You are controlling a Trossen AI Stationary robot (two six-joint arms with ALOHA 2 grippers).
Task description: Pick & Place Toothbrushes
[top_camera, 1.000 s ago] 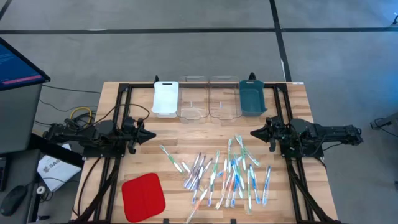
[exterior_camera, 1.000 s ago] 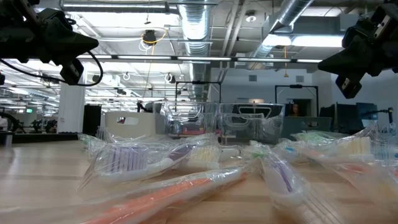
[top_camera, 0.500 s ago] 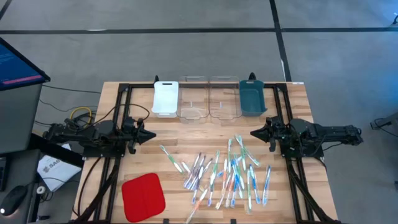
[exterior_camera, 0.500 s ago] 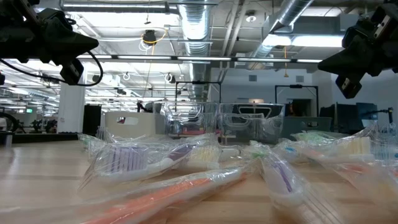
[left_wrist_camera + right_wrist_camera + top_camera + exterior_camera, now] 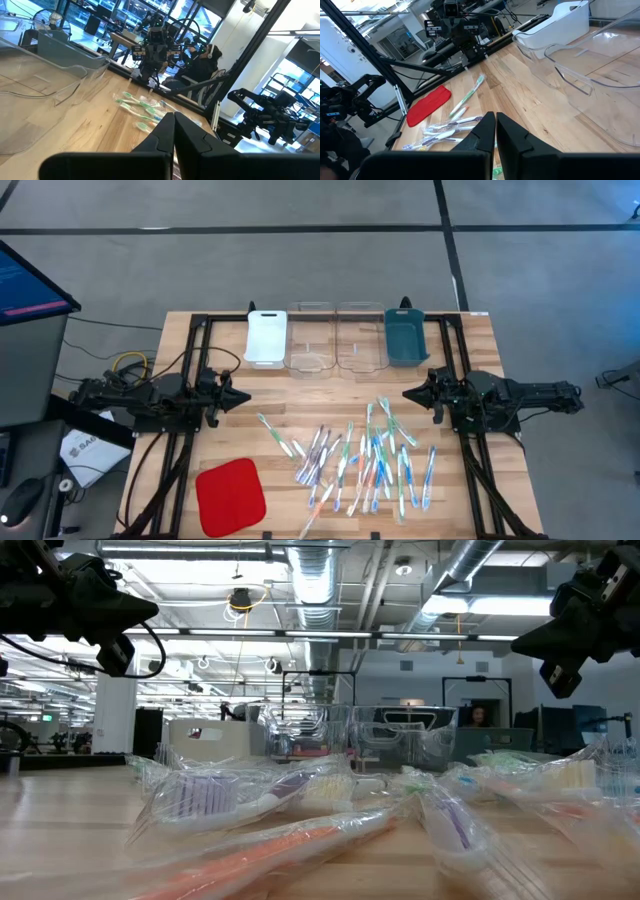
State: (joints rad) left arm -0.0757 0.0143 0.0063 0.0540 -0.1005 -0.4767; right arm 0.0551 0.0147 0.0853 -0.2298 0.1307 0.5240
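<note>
Brushes (image 5: 360,460) lie in a loose heap on the table (image 5: 470,330), on the near side of the tray row — white tray (image 5: 266,337), two clear trays (image 5: 335,340), teal tray (image 5: 404,338). One brush (image 5: 278,437) sits a bit apart, on the heap's red-pad side; the pad (image 5: 230,496) itself is well clear of the heap.

Left gripper (image 5: 240,395) hangs beside the heap on the white-tray side, fingers pinched together, holding nothing. Right gripper (image 5: 410,394) does the same on the teal-tray side, just past the heap's edge — also closed, empty. Wrist views show each pair of fingers meeting at the tip.

From the low view each brush looks sealed in a clear crinkly wrapper (image 5: 230,802), so I'd expect them light, stiff inside, but slick and springy outside. They overlap and cross, so a pinch in the thick of the heap prob. drags a neighbour along. Best bet imo: start w/ an outlier, take it mid-handle, across its width, and press down enough that the film doesn't slide out.
</note>
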